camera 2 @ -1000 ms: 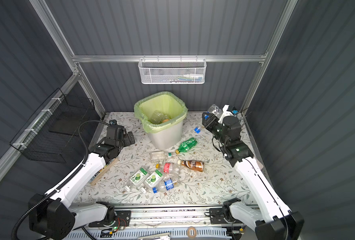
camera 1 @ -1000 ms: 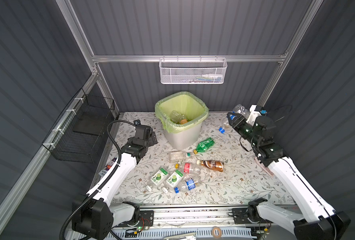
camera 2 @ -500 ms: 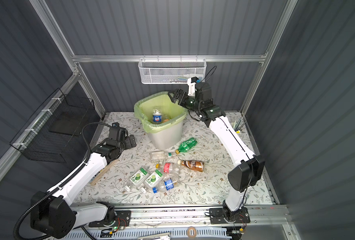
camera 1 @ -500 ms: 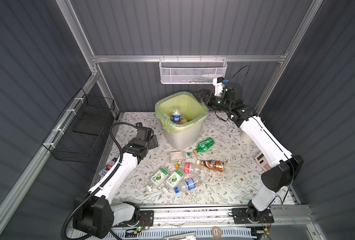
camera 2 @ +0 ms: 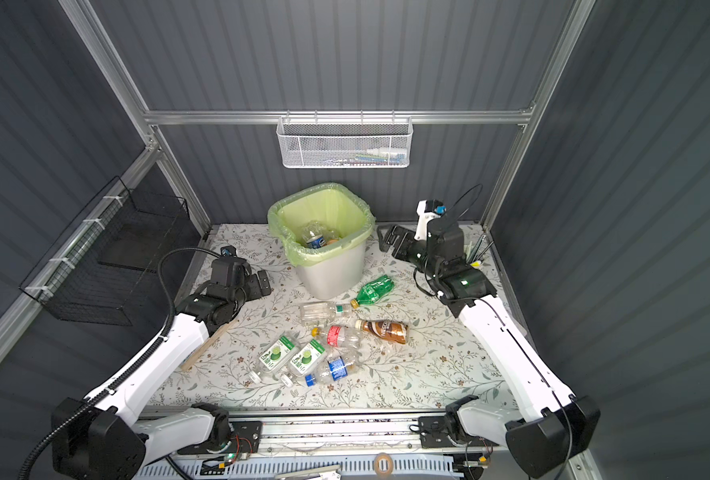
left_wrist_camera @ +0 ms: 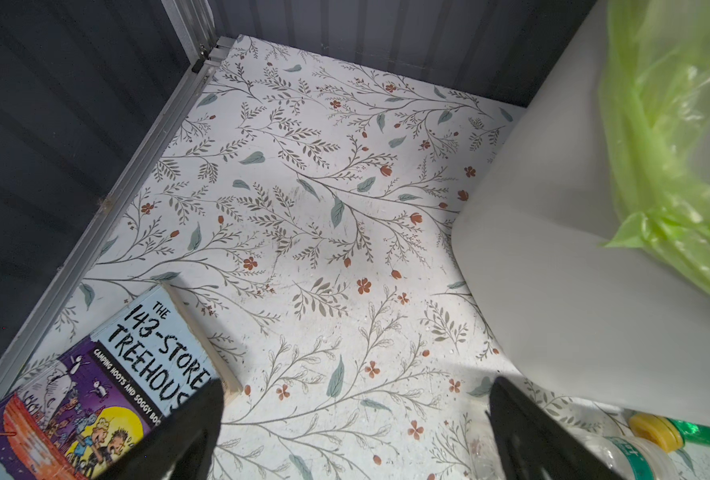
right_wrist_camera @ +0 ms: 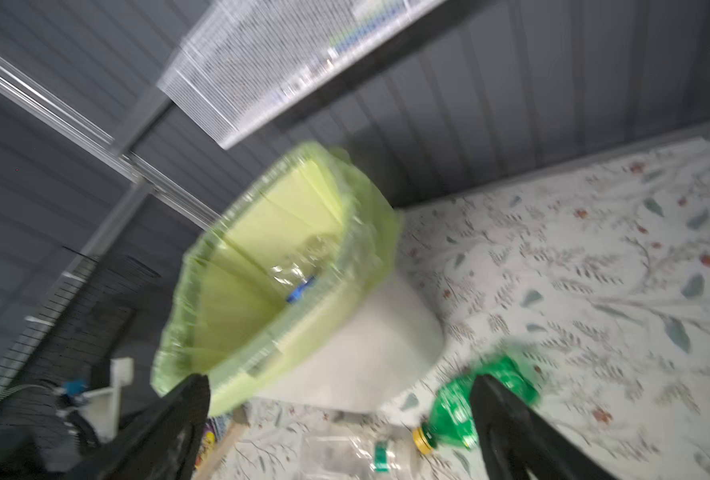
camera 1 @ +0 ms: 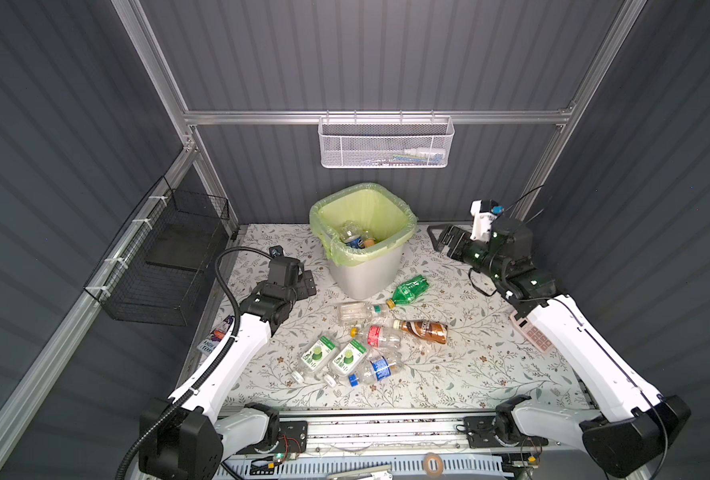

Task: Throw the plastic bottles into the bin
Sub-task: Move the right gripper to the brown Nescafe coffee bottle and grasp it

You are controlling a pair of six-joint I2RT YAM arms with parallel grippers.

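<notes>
bin [camera 1: 366,276]: pale grey, lined with a light-green bag, is standing upright at the back middle of the table [camera 1: 469,365].
bin contents: binned bottles [camera 1: 355,240] are lying at the bottom, one clear and one blue-labelled; the count cannot be told.
loose bottles: seven are lying on their sides in front of the bin: the green bottle [camera 1: 409,289] just beside its base, then the clear bottle [camera 1: 355,311], brown bottle [camera 1: 424,330], red-labelled bottle [camera 1: 380,336], green-labelled pair [camera 1: 330,358] and blue-labelled bottle [camera 1: 376,370].
right gripper [camera 1: 442,241]: is hovering off the table, right of the bin, jaws wide apart, holding nothing.
left gripper [left_wrist_camera: 355,399]: is hanging low over bare table left of the bin, jaws apart, holding nothing.
white mesh basket [camera 1: 386,145]: is hanging on the back rail above the bin; its items are too small to name.
black wire basket [camera 1: 166,266]: is hanging on the left wall; contents cannot be told.
book [left_wrist_camera: 108,386]: is lying at the table's left edge.
calculator [camera 1: 532,334]: is lying at the right edge.
room: dark grey ribbed walls are enclosing the floral-printed table.
</notes>
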